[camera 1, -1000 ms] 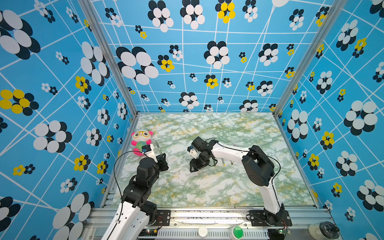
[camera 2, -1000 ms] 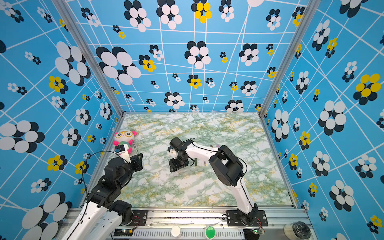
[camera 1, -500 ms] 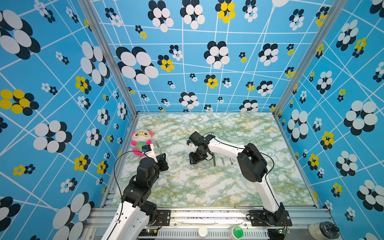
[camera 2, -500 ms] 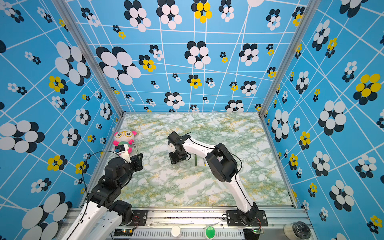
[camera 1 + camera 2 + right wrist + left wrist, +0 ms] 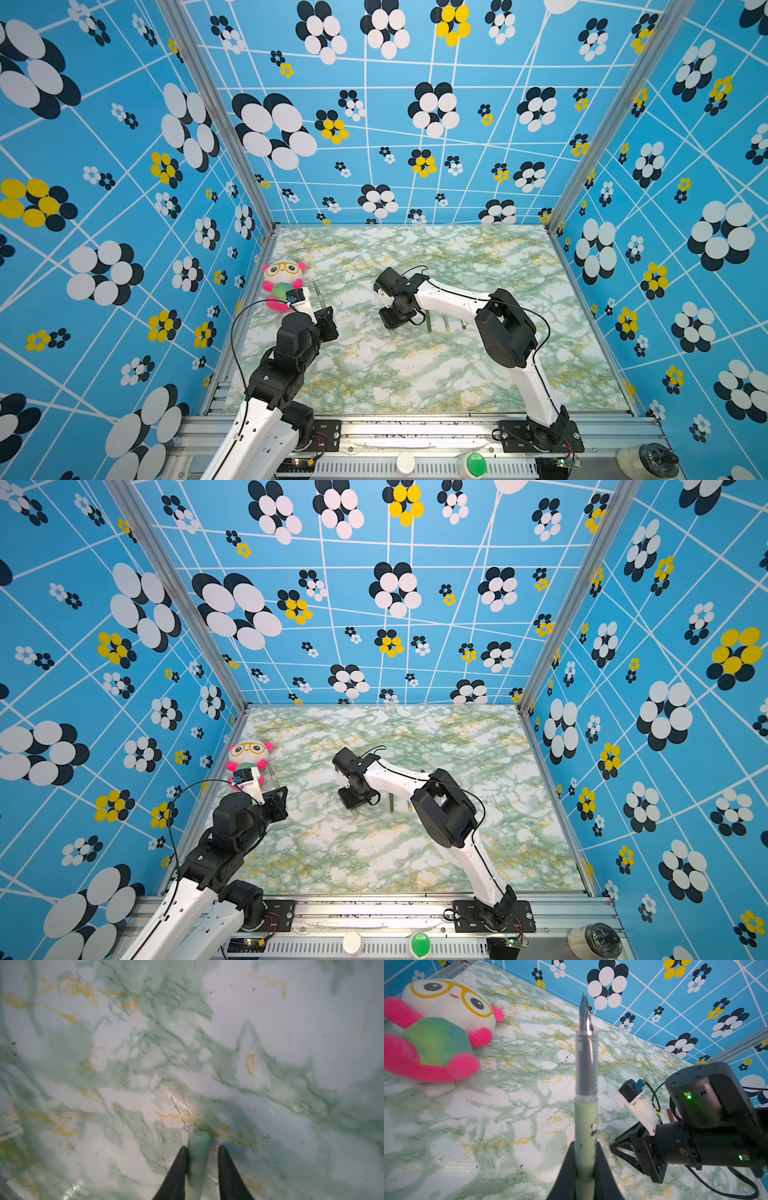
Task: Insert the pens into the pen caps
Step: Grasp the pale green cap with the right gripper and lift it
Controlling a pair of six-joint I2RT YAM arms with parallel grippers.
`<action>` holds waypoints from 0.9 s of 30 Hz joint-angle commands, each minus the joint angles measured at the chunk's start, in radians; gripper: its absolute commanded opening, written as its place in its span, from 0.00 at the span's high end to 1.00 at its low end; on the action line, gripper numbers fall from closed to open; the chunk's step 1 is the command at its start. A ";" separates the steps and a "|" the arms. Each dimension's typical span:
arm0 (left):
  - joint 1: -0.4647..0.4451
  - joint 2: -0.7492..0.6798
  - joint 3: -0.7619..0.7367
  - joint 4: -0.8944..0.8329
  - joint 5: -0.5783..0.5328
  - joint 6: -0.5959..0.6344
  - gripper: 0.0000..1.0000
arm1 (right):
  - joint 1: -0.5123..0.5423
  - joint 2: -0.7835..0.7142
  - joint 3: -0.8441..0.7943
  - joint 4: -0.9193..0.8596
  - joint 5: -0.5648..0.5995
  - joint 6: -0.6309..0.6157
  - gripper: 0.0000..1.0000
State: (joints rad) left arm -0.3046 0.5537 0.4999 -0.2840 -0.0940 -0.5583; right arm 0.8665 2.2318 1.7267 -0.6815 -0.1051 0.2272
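left fingers (image 5: 566,1172) pinch pale green pen (image 5: 586,1122); right fingers (image 5: 177,1172) loosely straddle pale green cap (image 5: 198,1147), gap one side: uneven close could flick it away

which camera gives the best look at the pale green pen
The left wrist view: the pale green pen fills the middle, nib to barrel, clamped in the left end effector. Both top views show only a thin sliver near the plush toy. The right wrist view misses it.
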 commanded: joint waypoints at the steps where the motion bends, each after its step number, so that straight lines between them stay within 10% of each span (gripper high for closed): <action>1: 0.010 -0.003 0.014 0.032 0.012 -0.003 1.00 | 0.022 0.061 -0.047 -0.092 0.084 -0.014 0.75; 16: 0.009 0.006 0.008 0.053 0.046 -0.008 1.00 | 0.015 -0.045 -0.050 -0.048 0.091 0.038 0.87; 27: -0.084 0.279 0.084 0.244 0.423 0.099 1.00 | -0.183 -0.407 -0.170 0.165 0.032 0.255 0.89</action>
State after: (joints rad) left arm -0.3405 0.7715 0.5247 -0.1200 0.1860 -0.5217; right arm 0.7296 1.9209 1.5997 -0.5934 -0.0586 0.3843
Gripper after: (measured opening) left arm 0.138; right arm 0.141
